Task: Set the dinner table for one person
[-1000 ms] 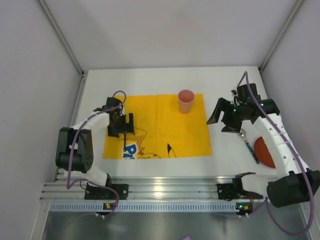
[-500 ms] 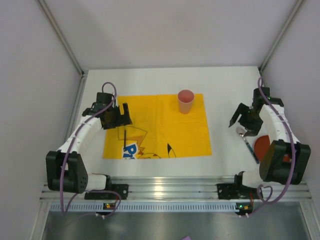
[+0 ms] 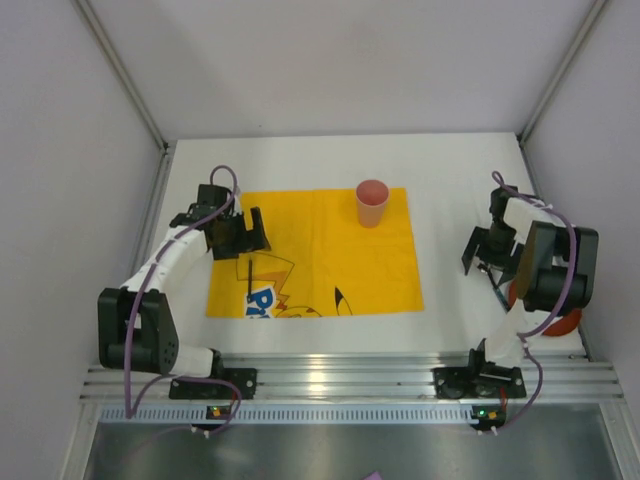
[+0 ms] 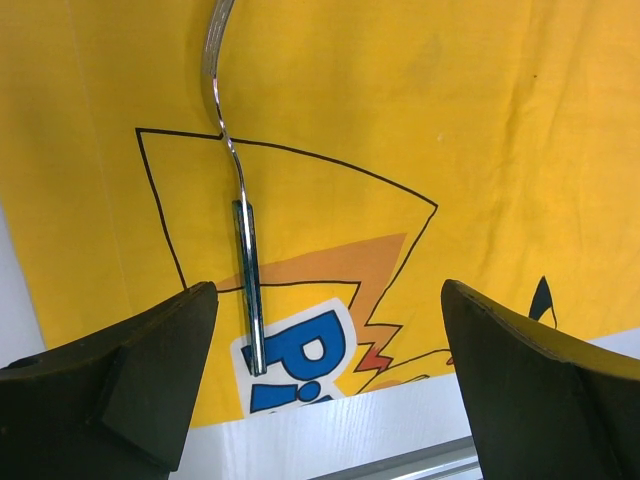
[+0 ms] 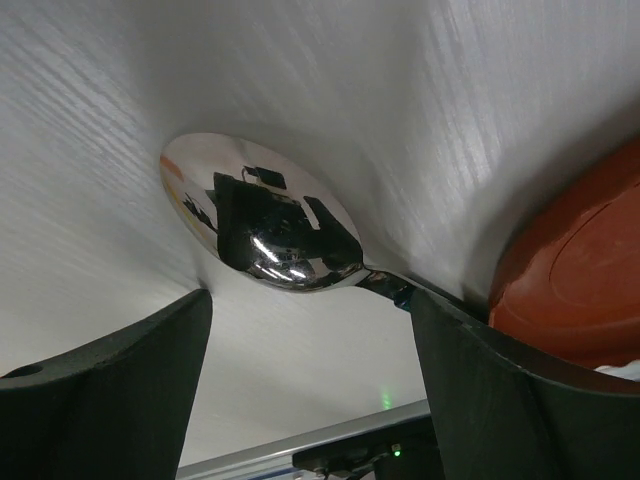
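Dinner table [image 3: 450,160] desk; right gripper [image 5: 310,385] jaws apart over the spoon [image 5: 262,215]; closing could strike the red plate [image 5: 575,270] at frame right; left gripper [image 4: 330,385] jaws apart, empty.

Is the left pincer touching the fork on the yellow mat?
Apart. In the left wrist view the fork lies on the mat between the left pincer's wide-open fingers, mat showing either side.

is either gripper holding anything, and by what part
Nothing is held. The left gripper stands open above the blue-handled metal utensil on the yellow cloth mat; the right gripper stands open over the shiny metal spoon.
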{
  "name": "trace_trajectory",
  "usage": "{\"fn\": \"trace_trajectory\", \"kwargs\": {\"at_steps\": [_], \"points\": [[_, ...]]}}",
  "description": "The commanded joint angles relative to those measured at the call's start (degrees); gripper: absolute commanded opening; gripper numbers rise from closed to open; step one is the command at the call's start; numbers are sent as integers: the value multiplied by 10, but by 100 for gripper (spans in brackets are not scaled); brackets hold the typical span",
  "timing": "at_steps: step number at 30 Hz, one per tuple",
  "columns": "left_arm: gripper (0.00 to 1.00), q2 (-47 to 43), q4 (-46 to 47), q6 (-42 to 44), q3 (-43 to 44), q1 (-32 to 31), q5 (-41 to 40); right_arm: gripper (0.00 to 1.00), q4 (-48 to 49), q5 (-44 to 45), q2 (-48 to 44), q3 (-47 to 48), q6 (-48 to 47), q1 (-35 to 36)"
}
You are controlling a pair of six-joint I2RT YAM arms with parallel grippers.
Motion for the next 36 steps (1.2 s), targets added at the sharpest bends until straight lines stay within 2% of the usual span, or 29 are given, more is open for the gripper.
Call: {"fn": "trace_trajectory", "kwargs": {"at_steps": [1, 11, 13, 14, 15, 18, 22, 26, 28, 32, 36], "points": [[99, 9, 24, 11, 14, 2, 6, 80, 28, 43, 18, 21, -16, -9], [98, 49, 22, 9, 37, 2, 22, 75, 49, 64, 91, 52, -28, -9], [98, 54, 23, 9, 42, 2, 23, 69, 54, 58, 103, 58, -31, -9], [98, 56, 24, 9, 44, 2, 24, 61, 57, 33, 110, 64, -30, -9], [98, 60, 25, 9, 44, 2, 25, 60, 68, 11, 112, 65, -31, -8], [98, 64, 29, 6, 44, 2, 29, 60, 83, -80, 119, 67, -29, 10], [98, 66, 35, 2, 44, 2, 32, 62, 84, -146, 121, 88, -3, 64], [98, 70, 39, -2, 46, 1, 41, 63, 100, -265, 110, 119, 23, 104], [98, 71, 41, -3, 49, 1, 43, 64, 100, -285, 105, 147, 40, 131], [98, 66, 38, -8, 55, 1, 47, 65, 94, -315, 81, 183, 58, 139], [98, 54, 35, -11, 56, 1, 48, 66, 76, -302, 56, 219, 39, 139]]}}
